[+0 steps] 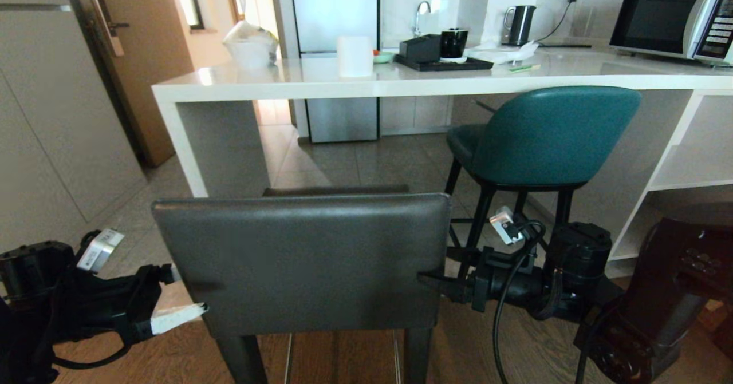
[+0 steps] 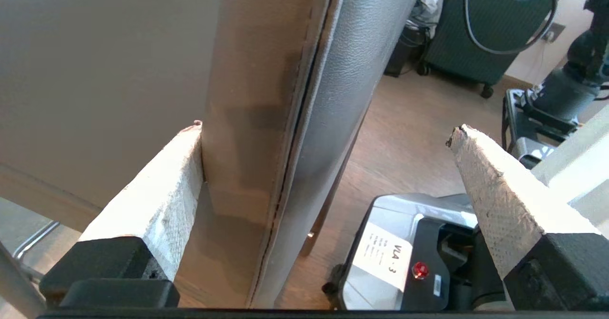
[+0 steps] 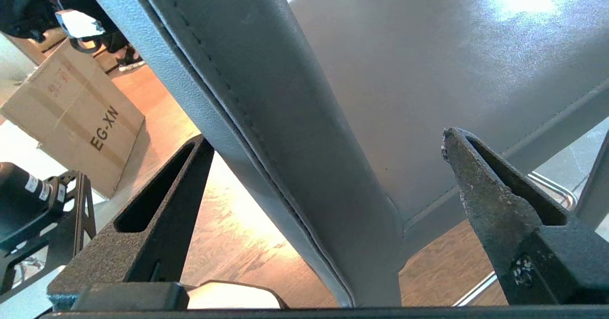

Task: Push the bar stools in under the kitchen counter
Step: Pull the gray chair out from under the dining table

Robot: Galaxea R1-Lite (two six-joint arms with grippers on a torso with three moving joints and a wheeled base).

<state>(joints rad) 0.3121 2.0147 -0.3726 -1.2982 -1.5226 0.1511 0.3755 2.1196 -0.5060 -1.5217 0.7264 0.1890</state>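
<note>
While we look down from the head view, the grey stool [image 1: 300,261] stands nearest us on the wood floor, its square back facing us, short of the kitchen counter [image 1: 401,80]. The teal stool [image 1: 544,138] sits farther right, its seat already under the slab. Our left gripper [image 1: 177,295] reaches the grey back's left edge; our right gripper [image 1: 441,284] meets its right edge. A microwave [image 1: 670,15] and kettle [image 1: 520,24] rest on the counter.

Left wrist view: the taped fingers [image 2: 162,200] of the left gripper [image 2: 328,167] are spread wide and straddle the edge of the grey stool [image 2: 295,119]. One finger touches the back's face; the other stands clear of it.

Right wrist view: the right gripper [image 3: 323,176] has its black fingers [image 3: 495,190] spread, straddling the padded edge of the grey stool [image 3: 304,133], neither plainly pressing it. A cardboard box [image 3: 71,110] lies on the floor beyond.
</note>
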